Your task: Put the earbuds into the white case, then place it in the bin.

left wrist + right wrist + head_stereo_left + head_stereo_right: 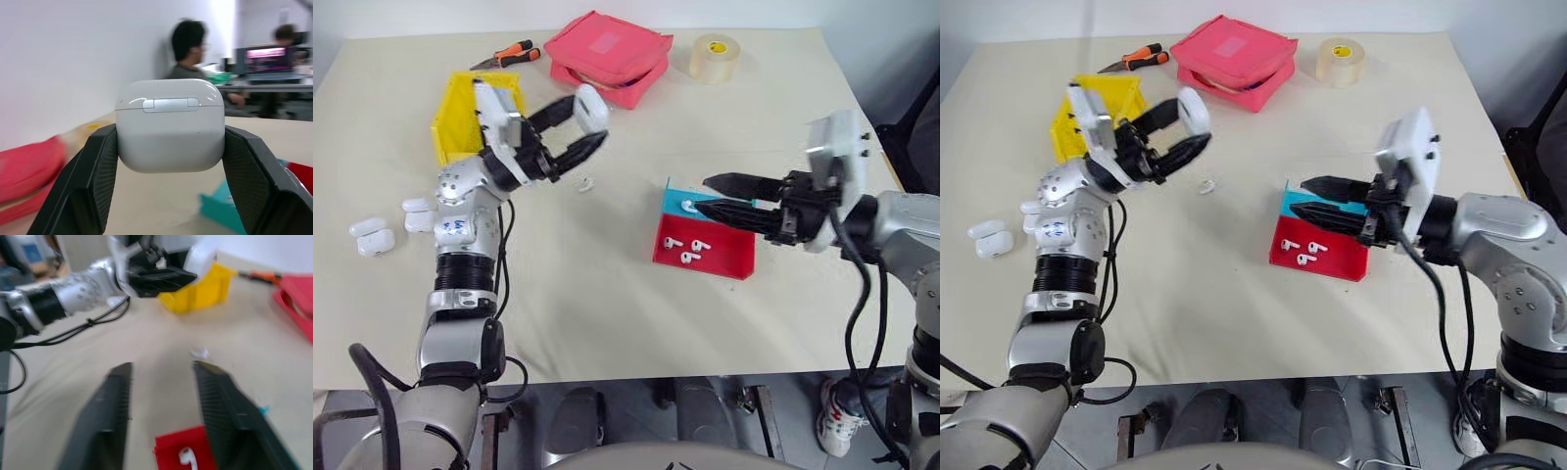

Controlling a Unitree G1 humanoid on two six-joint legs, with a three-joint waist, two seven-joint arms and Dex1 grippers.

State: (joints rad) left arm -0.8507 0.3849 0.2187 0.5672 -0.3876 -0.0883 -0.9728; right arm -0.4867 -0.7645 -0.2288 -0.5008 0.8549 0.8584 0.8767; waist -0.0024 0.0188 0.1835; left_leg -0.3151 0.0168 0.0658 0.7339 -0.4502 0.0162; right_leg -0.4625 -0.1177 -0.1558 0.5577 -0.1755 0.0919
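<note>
At upper left we see the bin (460, 116) on the surface (587, 294); beside it our left claw (579, 125) clamps the closed case (591, 106) aloft. At right, our right claw (710, 195) hangs apart over earbuds (685, 245) in the red tray (724, 257).

Cream table (607, 294), white wall (73, 58), person (188, 49) at lit monitor (266, 58)

The middle of the table (607, 294) is bare, so a hand can pass there. One small white earbud (584, 183) lies on it. The yellow bin (455, 122) is open on top. Near it are the pink pouch (607, 57), pliers (509, 54) and spare white cases (372, 235).
</note>
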